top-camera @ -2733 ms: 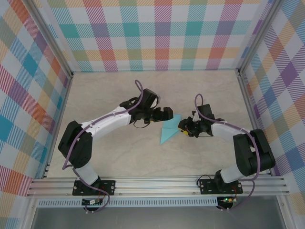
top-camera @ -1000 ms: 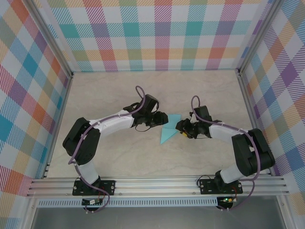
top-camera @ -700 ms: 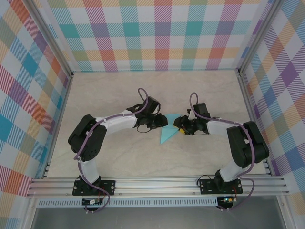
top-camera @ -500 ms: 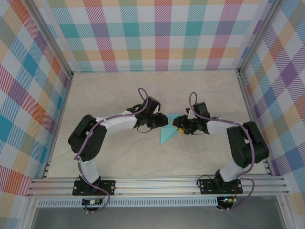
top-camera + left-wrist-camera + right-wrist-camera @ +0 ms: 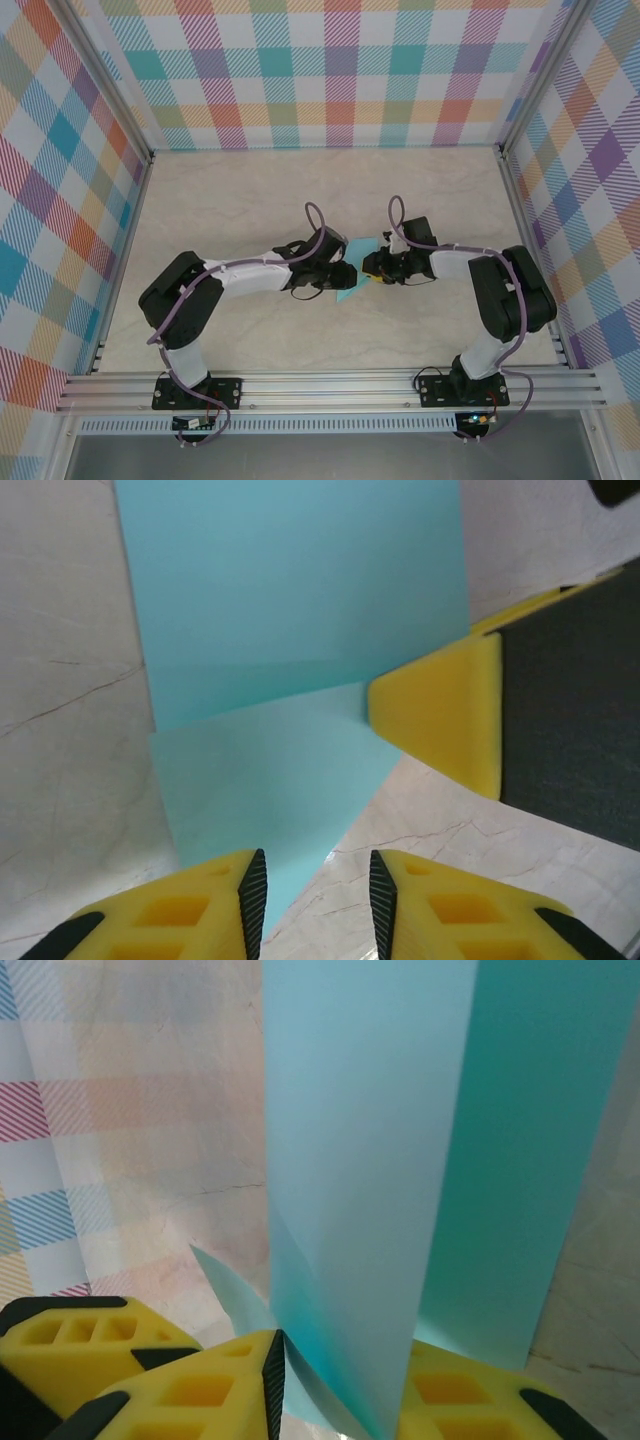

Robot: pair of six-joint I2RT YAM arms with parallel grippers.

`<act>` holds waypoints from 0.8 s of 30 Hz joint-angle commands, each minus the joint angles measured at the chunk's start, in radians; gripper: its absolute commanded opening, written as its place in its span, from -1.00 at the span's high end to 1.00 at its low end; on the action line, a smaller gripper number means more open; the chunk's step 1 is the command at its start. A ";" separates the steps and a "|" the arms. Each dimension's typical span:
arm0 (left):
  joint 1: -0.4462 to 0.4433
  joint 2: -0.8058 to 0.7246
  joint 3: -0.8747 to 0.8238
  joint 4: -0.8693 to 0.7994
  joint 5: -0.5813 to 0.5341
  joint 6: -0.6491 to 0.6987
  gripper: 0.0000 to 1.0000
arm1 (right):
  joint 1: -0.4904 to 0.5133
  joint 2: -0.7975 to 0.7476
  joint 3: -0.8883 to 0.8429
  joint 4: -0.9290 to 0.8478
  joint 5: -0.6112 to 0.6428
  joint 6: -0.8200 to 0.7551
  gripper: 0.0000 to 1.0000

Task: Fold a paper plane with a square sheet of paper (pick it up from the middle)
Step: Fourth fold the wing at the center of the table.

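Note:
The square sheet of paper [image 5: 349, 291], light turquoise and partly folded into layers, lies mid-table between both grippers. In the left wrist view the sheet of paper [image 5: 290, 610] shows a creased triangular flap whose tip reaches the left gripper [image 5: 318, 900]. That gripper is open, with the flap's tip between its pads. A yellow finger [image 5: 445, 720] of the right gripper touches the flap's right edge. In the right wrist view, layers of the paper [image 5: 370, 1140] rise steeply from between the jaws of the right gripper [image 5: 340, 1390], which is partly open around them. Seen from above, the left gripper [image 5: 345, 272] and right gripper [image 5: 368, 268] almost touch.
The marbled beige tabletop [image 5: 250, 200] is fenced by plaid walls [image 5: 330, 70] on three sides. An aluminium rail [image 5: 330, 385] carries both arm bases at the near edge. Open table lies behind and to both sides of the grippers.
Both grippers have drawn together over the paper and now cover most of it. The right gripper's jaws have narrowed around the paper layers. The left gripper moved toward the near edge.

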 commanded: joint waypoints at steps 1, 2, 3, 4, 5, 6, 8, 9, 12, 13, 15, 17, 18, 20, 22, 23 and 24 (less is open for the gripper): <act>-0.030 -0.012 0.030 -0.020 -0.093 0.081 0.24 | -0.003 0.009 0.048 -0.017 -0.035 -0.058 0.48; -0.040 -0.007 0.037 -0.036 -0.121 0.095 0.20 | -0.002 0.013 0.055 -0.023 -0.038 -0.062 0.51; -0.048 -0.002 0.044 -0.049 -0.145 0.106 0.16 | -0.003 0.019 0.062 -0.027 -0.042 -0.062 0.56; -0.059 0.005 0.052 -0.064 -0.172 0.119 0.12 | -0.002 0.026 0.069 -0.027 -0.046 -0.059 0.61; -0.071 0.012 0.061 -0.077 -0.199 0.131 0.08 | -0.002 0.031 0.071 -0.029 -0.046 -0.056 0.63; -0.080 0.018 0.069 -0.086 -0.222 0.144 0.05 | -0.002 0.036 0.075 -0.033 -0.046 -0.052 0.64; -0.102 0.040 0.087 -0.107 -0.266 0.170 0.01 | -0.002 0.045 0.083 -0.041 -0.054 -0.051 0.71; -0.109 0.051 0.100 -0.114 -0.279 0.177 0.00 | -0.002 0.048 0.088 -0.047 -0.051 -0.050 0.72; -0.135 0.087 0.131 -0.138 -0.312 0.198 -0.01 | -0.002 0.054 0.087 -0.047 -0.053 -0.043 0.74; -0.145 0.098 0.145 -0.148 -0.345 0.196 -0.01 | -0.002 0.052 0.086 -0.047 -0.053 -0.041 0.74; -0.158 0.116 0.160 -0.198 -0.397 0.191 -0.01 | -0.002 0.050 0.084 -0.049 -0.053 -0.037 0.75; -0.163 0.133 0.165 -0.202 -0.421 0.180 0.00 | -0.002 0.051 0.082 -0.047 -0.057 -0.035 0.76; -0.167 0.138 0.164 -0.199 -0.431 0.179 0.00 | -0.002 0.051 0.082 -0.046 -0.059 -0.034 0.76; -0.178 0.152 0.169 -0.204 -0.469 0.176 0.01 | -0.003 0.052 0.084 -0.048 -0.065 -0.033 0.76; -0.189 0.160 0.174 -0.208 -0.493 0.175 0.05 | -0.002 0.053 0.087 -0.049 -0.065 -0.031 0.76; -0.195 0.163 0.175 -0.208 -0.506 0.173 0.08 | -0.002 0.054 0.087 -0.051 -0.064 -0.031 0.76; -0.199 0.166 0.176 -0.209 -0.516 0.170 0.10 | -0.002 0.055 0.088 -0.049 -0.065 -0.028 0.76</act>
